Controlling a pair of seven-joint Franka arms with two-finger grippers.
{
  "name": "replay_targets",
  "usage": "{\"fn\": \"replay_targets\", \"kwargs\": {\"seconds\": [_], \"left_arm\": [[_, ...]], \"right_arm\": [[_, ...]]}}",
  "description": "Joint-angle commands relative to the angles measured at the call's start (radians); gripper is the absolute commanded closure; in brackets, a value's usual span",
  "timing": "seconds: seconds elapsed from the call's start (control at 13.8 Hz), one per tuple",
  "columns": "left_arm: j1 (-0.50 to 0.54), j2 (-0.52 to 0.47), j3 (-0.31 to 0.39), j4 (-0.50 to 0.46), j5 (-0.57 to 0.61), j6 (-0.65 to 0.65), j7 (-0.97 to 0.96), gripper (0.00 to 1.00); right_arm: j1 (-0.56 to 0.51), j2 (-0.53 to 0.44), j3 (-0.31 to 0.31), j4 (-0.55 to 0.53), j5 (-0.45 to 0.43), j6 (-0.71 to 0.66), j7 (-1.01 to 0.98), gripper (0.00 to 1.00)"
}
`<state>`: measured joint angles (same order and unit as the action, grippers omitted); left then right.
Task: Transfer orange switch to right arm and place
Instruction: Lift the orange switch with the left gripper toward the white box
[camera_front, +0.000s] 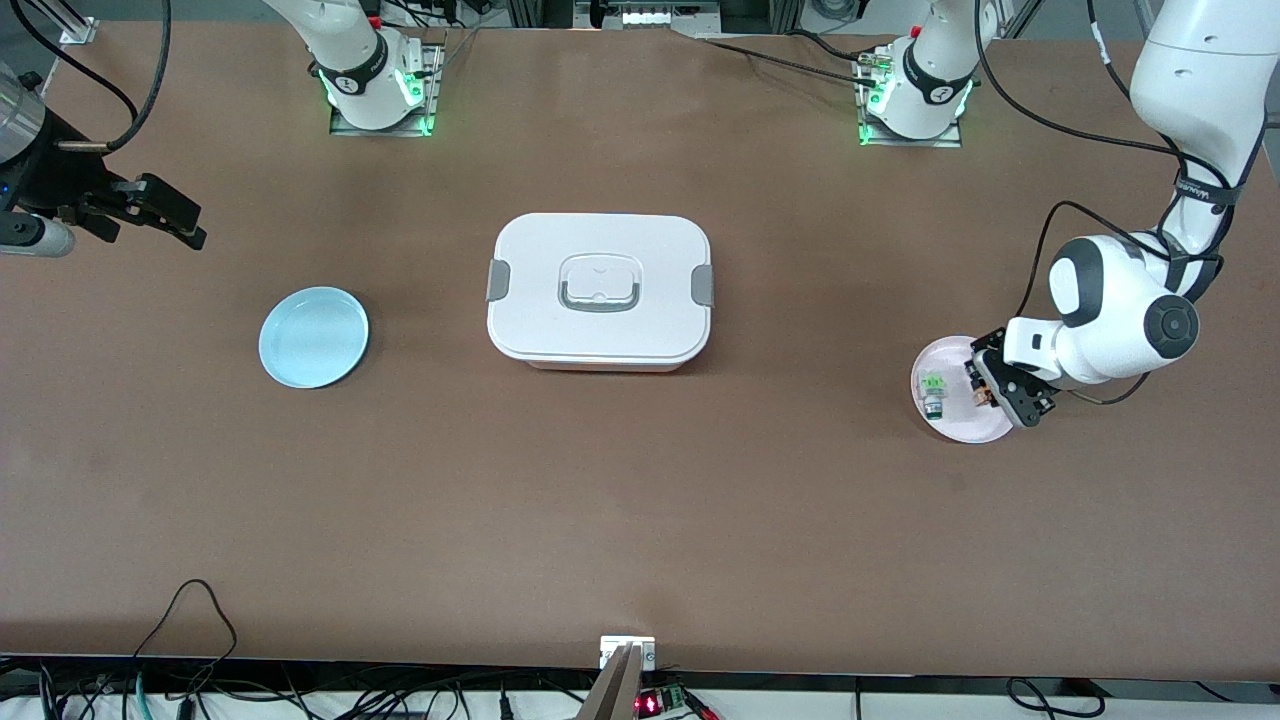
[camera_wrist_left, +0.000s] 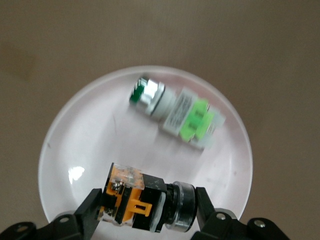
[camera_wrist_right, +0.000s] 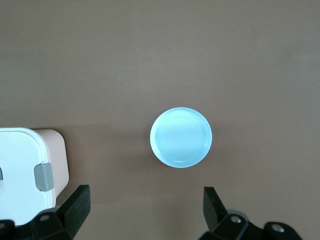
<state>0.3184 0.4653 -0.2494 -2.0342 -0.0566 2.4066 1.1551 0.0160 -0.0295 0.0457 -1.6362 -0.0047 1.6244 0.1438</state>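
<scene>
The orange switch, a black block with an orange clip and a silvery round end, lies on a pale pink plate toward the left arm's end of the table. My left gripper is shut on it, one finger at each end. In the front view the left gripper is down at that plate, and the orange switch shows between its fingers. My right gripper hangs open and empty over bare table at the right arm's end. The right wrist view shows its fingers spread wide.
A second switch with a bright green top lies on the same pink plate, apart from the held one. A light blue plate sits toward the right arm's end. A white lidded box with grey latches stands mid-table.
</scene>
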Motion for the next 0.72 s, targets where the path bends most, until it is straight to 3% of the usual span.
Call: {"fn": "replay_targets", "kwargs": {"seconds": [0.0,0.22,0.51,0.65], "left_arm": [[0.059,-0.105,-0.118,0.003,-0.229,-0.137,0.02,1.0],[0.051,-0.142,-0.207,0.044,-0.492,-0.196,0.095,1.0],[0.027,-0.142,-0.322,0.106,-0.949,-0.296,0.144,1.0],[0.002,-0.145,-0.395,0.121,-1.148,-0.294,0.175,1.0]], "right_arm": [[-0.002,-0.003,0.008,-0.007,0.006,0.014,0.0,0.0],[-0.002,-0.001,0.008,-0.007,0.006,0.015,0.002,0.0],[-0.001,-0.001,0.011,-0.005,0.009,-0.033,-0.01,0.0],[-0.002,-0.003,0.01,-0.001,0.13,-0.076,-0.021,0.0]]}}
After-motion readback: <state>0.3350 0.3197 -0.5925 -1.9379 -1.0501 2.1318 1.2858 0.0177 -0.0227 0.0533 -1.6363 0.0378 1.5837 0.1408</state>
